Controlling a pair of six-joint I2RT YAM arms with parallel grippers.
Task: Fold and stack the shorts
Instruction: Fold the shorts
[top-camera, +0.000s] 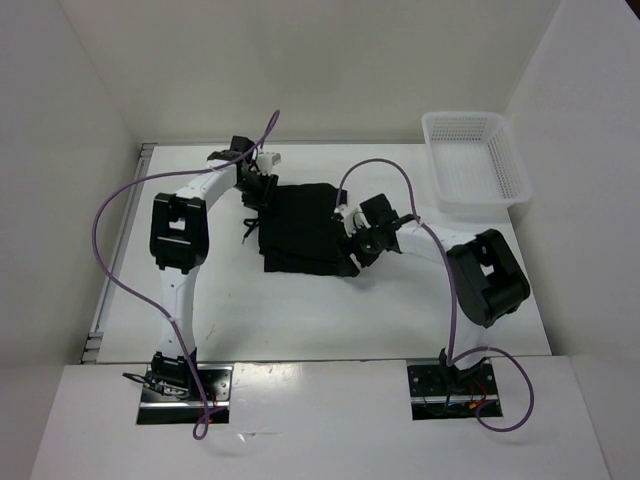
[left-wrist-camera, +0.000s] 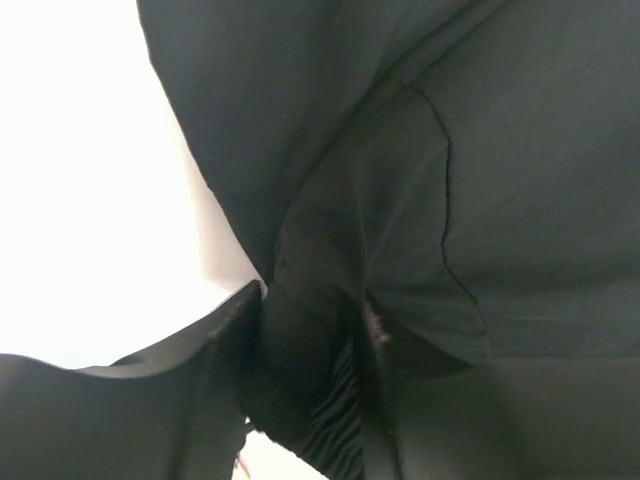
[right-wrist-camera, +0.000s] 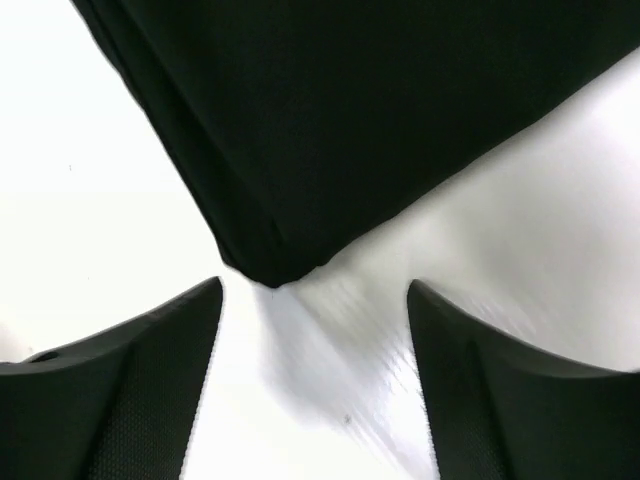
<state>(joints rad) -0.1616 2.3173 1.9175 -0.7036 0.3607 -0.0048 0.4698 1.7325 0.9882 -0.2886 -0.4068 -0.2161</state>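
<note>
Top external view shows both arms reaching in from the near edge of the table (top-camera: 300, 310), their purple cables (top-camera: 100, 240) looping above them. The right arm (top-camera: 485, 275) bends in from the right, and the right gripper (top-camera: 355, 240) sits low at the right edge of the shorts (top-camera: 300, 230), towards their near right corner. In the right wrist view its two fingers (right-wrist-camera: 130, 390) stand well apart with bare table between them. A folded corner of the black cloth lies just ahead of the gap, not inside it and touching neither finger, so this gripper holds nothing. The shorts lie flat in a roughly square folded bundle about the middle of the table, between the two grippers. A thin dark cord (top-camera: 246, 228) trails off their left edge. Farther back, the left arm (top-camera: 180, 235) reaches round to the far left corner of the bundle, where the left gripper (top-camera: 262, 192) is down on the cloth. In the left wrist view one finger (left-wrist-camera: 150, 400) shows at the lower left with a bunched fold of black cloth and a ribbed strip pressed against its inner face. The other finger is buried under the cloth, so I cannot tell whether the jaws are clamped or slack. A white mesh basket (top-camera: 476, 200) stands in the far right corner of the table, well apart from the shorts and both arms.
</note>
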